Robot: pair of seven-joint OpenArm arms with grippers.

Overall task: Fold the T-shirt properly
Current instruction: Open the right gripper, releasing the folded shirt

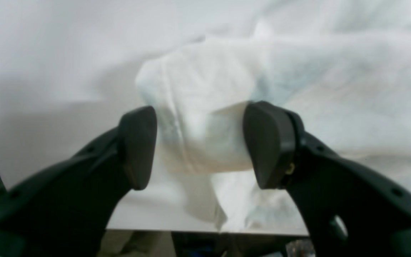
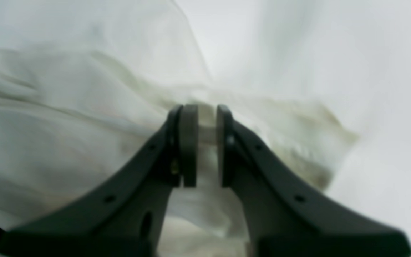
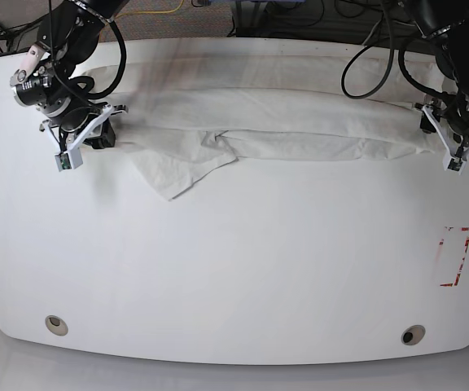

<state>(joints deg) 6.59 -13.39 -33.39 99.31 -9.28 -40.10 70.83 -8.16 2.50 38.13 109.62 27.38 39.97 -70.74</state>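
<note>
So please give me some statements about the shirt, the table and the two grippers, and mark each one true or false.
1. The T-shirt lies stretched in a long band across the far part of the table. True.
2. The right gripper stands wide open, away from the cloth. False: its jaws are nearly together with cloth between them.
3. The left gripper has its jaws apart, with a fold of cloth between them. True.
4. The shirt hangs in the air above the table. False: it lies on the table.
5. A red marking shows on the table. True.
</note>
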